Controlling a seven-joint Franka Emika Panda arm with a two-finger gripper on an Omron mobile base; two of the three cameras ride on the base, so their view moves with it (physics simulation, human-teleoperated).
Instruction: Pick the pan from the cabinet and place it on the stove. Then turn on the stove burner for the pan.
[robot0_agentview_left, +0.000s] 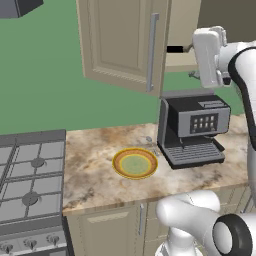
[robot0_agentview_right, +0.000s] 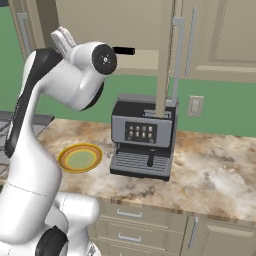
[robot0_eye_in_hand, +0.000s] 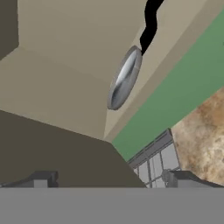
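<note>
The pan (robot0_eye_in_hand: 124, 78), silvery with a black handle (robot0_eye_in_hand: 148, 24), lies inside the open cabinet (robot0_eye_in_hand: 65, 48). In the hand view it sits ahead of my gripper (robot0_eye_in_hand: 111, 180) and apart from it. The two fingertips (robot0_eye_in_hand: 41, 179) stand wide apart, open, with nothing between them. From the left base view only the pan's black handle (robot0_agentview_left: 175, 49) pokes out past the open cabinet door (robot0_agentview_left: 122, 40), and my hand (robot0_agentview_left: 207, 55) is raised right beside it. The stove (robot0_agentview_left: 30, 185) lies at the left end of the counter, its knobs (robot0_agentview_left: 30, 244) along the front.
A black coffee machine (robot0_agentview_left: 192, 127) stands on the marble counter (robot0_agentview_left: 95, 170) under the cabinet. A yellow-rimmed plate (robot0_agentview_left: 135, 163) lies between it and the stove. The open door's long bar handle (robot0_agentview_left: 152, 50) hangs left of my hand. A wall outlet (robot0_agentview_right: 195, 106) is on the green wall.
</note>
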